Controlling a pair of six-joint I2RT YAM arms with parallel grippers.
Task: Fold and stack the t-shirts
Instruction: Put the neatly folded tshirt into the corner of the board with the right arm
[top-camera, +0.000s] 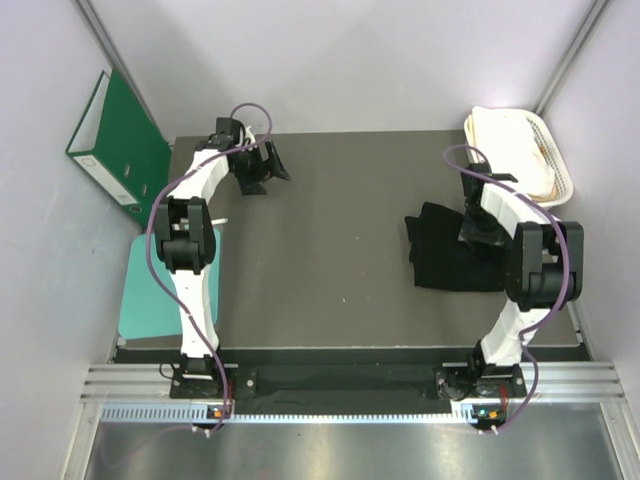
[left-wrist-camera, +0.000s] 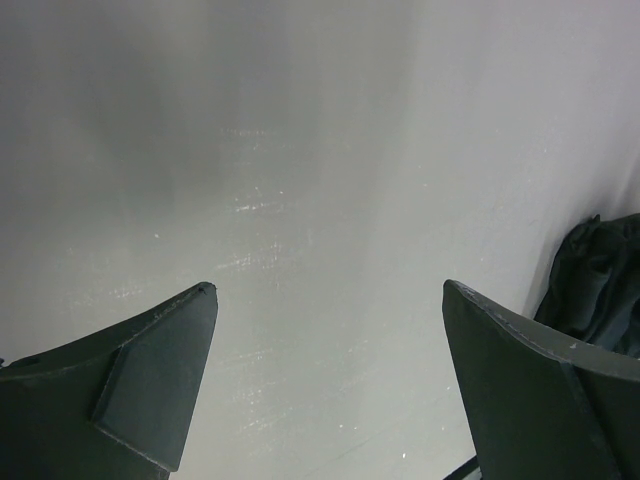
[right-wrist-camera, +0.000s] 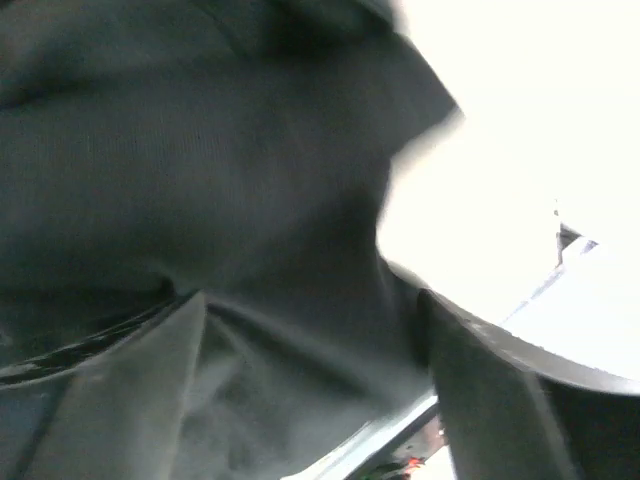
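On the bench (top-camera: 330, 230) at right, the right hand (right-wrist-camera: 310, 300) is wide open over the black t-shirts (top-camera: 440, 265); the left hand (left-wrist-camera: 330, 287) is wide too.

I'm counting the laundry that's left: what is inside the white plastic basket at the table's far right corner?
A cream-white cloth fills the white plastic basket; anything beneath that cloth is hidden.

Likely robotics lab: left arm (top-camera: 190, 250), right arm (top-camera: 535, 265) on aluminium rail (top-camera: 130, 385), white walls (top-camera: 350, 60).
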